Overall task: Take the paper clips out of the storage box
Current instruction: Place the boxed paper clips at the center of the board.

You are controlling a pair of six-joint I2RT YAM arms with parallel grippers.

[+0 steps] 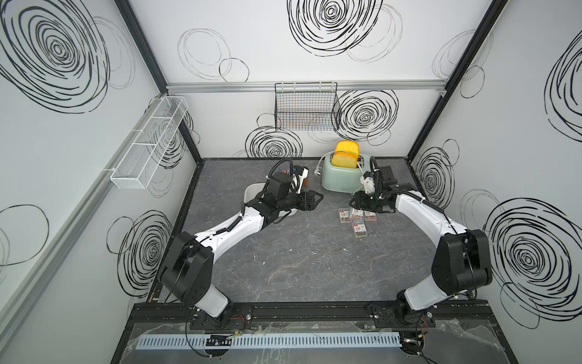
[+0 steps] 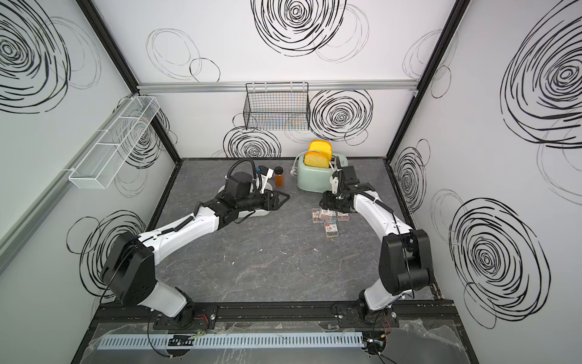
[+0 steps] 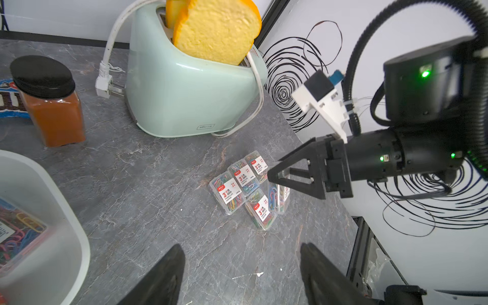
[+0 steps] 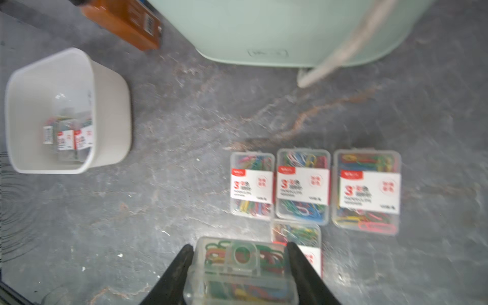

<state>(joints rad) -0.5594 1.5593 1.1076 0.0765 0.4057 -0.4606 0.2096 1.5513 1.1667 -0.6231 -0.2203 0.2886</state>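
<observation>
The white storage box [image 1: 251, 193] sits at the left of the table, mostly hidden under my left arm. A few paper clips cases [image 4: 69, 137] lie inside the storage box [image 4: 111, 111]. Several more cases [image 1: 356, 217] lie flat on the table in front of the toaster. My right gripper [image 4: 239, 247] is shut on one clear case [image 4: 240, 266], held low just beside that group. My left gripper [image 3: 240, 247] is open and empty above bare table, between the storage box [image 3: 79, 237] and the laid-out cases [image 3: 239, 184].
A mint toaster [image 1: 341, 179] with two yellow bread slices stands behind the cases, its white cord and plug beside it. A brown-filled jar [image 2: 279, 177] and a blue packet [image 3: 5, 87] sit near the box. A black wire basket [image 1: 307, 107] and white mesh rack [image 1: 151, 141] hang on the walls.
</observation>
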